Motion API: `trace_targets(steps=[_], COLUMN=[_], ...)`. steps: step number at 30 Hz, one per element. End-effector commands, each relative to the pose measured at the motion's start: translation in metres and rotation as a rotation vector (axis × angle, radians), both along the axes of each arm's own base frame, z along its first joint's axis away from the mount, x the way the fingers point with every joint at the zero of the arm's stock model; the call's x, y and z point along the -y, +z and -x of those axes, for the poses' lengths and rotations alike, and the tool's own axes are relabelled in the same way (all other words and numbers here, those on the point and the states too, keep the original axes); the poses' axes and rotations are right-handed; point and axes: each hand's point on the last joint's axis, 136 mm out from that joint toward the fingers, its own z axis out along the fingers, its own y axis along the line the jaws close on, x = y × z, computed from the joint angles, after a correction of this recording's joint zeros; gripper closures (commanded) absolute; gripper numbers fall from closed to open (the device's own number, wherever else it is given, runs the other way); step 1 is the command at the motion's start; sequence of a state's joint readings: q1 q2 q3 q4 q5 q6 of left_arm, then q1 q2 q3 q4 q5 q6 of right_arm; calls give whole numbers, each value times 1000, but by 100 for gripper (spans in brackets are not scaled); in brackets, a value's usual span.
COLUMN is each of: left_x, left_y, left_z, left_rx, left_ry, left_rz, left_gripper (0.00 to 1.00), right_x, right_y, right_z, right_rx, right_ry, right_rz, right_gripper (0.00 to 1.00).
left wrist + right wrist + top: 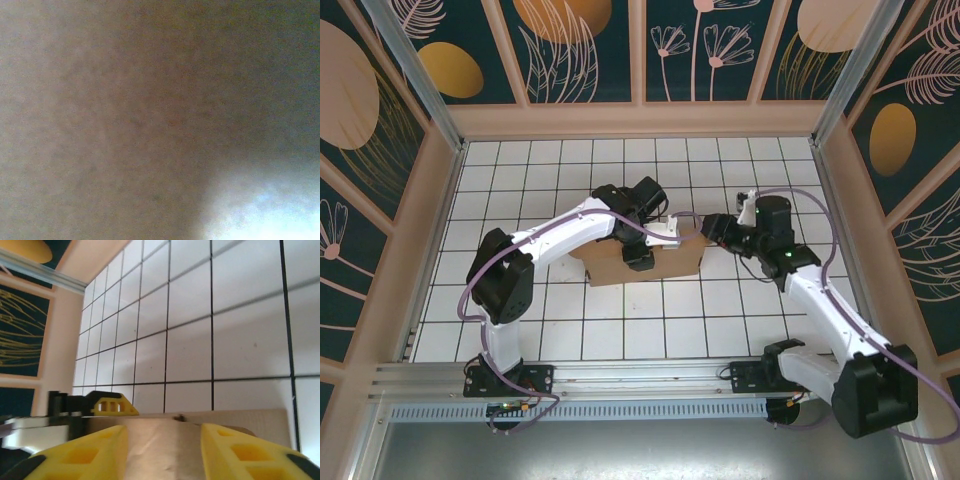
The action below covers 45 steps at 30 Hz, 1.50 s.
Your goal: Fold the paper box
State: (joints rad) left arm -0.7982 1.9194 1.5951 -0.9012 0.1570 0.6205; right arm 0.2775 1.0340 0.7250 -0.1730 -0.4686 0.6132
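While the cardboard box (676,266) is lying mid-way across the tiled table (570,320), both arms are working at it. The left claw (655,242) is reaching onto it from above, its camera so near the board that I cannot tell its opening. The right claw (162,432) is standing half-spread at the box's right end, yellow fingers (235,450) flanking the wall (pinching or merely touching, I cannot tell). Raising that wall is going best, I judge, with the left pinning the base flat and the right closing on the wall's edge.
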Motion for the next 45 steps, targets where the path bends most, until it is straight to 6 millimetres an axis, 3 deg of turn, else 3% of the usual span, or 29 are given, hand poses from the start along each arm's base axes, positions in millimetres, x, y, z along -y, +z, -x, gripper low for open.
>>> trace_targets(steps=[1, 3, 6, 7, 12, 17, 22, 25, 34, 42, 45], left_x=[6, 6, 6, 6, 5, 7, 8, 7, 18, 12, 15], left_y=[-36, -35, -34, -34, -30, -22, -12, -5, 55, 55, 85], left_z=[4, 3, 1, -1, -5, -11, -15, -17, -13, -2, 2], left_rx=[-57, -53, -44, -41, -23, 22, 60, 77, 149, 108, 128], left_ry=[-20, -20, -16, -14, -2, 10, 19, 27, 25, 32, 59], left_rz=[7, 6, 8, 10, 18, 52, 72, 81, 249, 243, 333], left_gripper=[44, 43, 42, 42, 40, 35, 32, 31, 29, 31, 32], right_x=[9, 2, -12, -18, -37, -29, -25, -22, -19, -21, -19], right_y=[26, 33, 31, 28, 9, -28, -46, -52, -50, -47, -49], right_z=[3, 7, 15, 18, 30, 27, 23, 20, 12, 5, 5], right_rx=[68, 84, 79, 69, 20, -82, -116, -126, -158, -175, -182], right_ry=[-13, 24, 89, 110, 166, 105, 68, 50, 23, 18, 14], right_rz=[79, 61, 46, 47, 69, 109, 131, 144, 110, 118, 126], right_gripper=[66, 75, 98, 100, 100, 100, 100, 100, 100, 100, 100])
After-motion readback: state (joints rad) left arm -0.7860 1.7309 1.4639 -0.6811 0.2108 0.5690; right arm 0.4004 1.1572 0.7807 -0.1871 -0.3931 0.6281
